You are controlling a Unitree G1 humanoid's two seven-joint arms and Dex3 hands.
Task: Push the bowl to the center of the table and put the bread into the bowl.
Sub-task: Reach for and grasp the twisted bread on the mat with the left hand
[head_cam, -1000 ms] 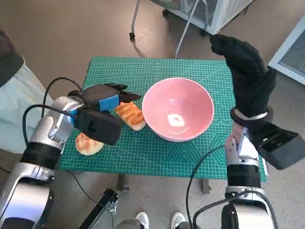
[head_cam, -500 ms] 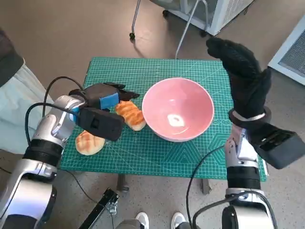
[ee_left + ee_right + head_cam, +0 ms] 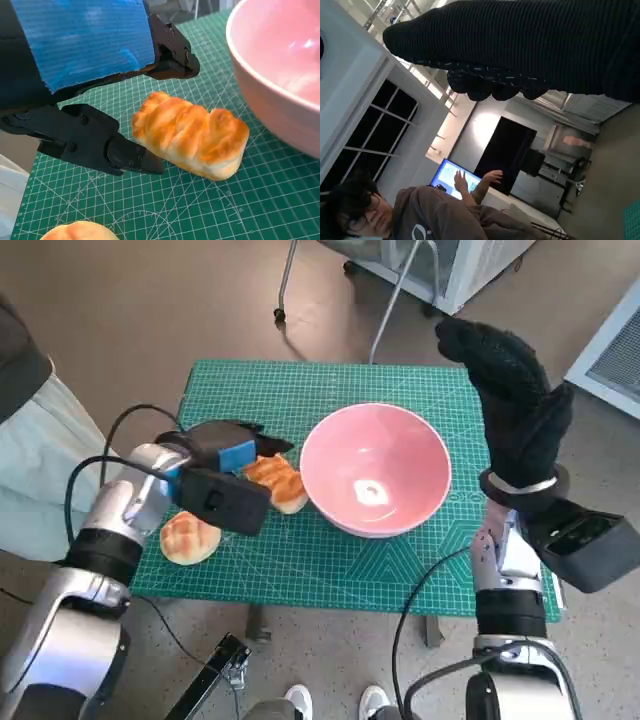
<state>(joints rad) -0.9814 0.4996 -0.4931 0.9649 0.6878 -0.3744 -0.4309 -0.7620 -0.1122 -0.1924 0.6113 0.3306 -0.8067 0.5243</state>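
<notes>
Our left hand (image 3: 228, 452) has edged in since a second ago, its spread fingers (image 3: 127, 154) now bracketing the striped bread (image 3: 191, 135) beside the pink bowl (image 3: 374, 468) without clamping it, so the grasp comes next, while our raised right hand (image 3: 512, 380) holds nothing.

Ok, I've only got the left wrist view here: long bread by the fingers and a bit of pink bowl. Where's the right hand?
Observer: The right hand stands upright past the right side of the bowl, clear of its rim and holding nothing.
Operator: Is anything in the bowl yet?
Observer: No. The head view shows its whole inside, with just a glint of light at the bottom.
Operator: I see a sliver of a round bun. Where does it lie?
Observer: The round bun lies near the front left corner of the green mat, apart from the long bread, which lies close against the bowl's left side.
</notes>
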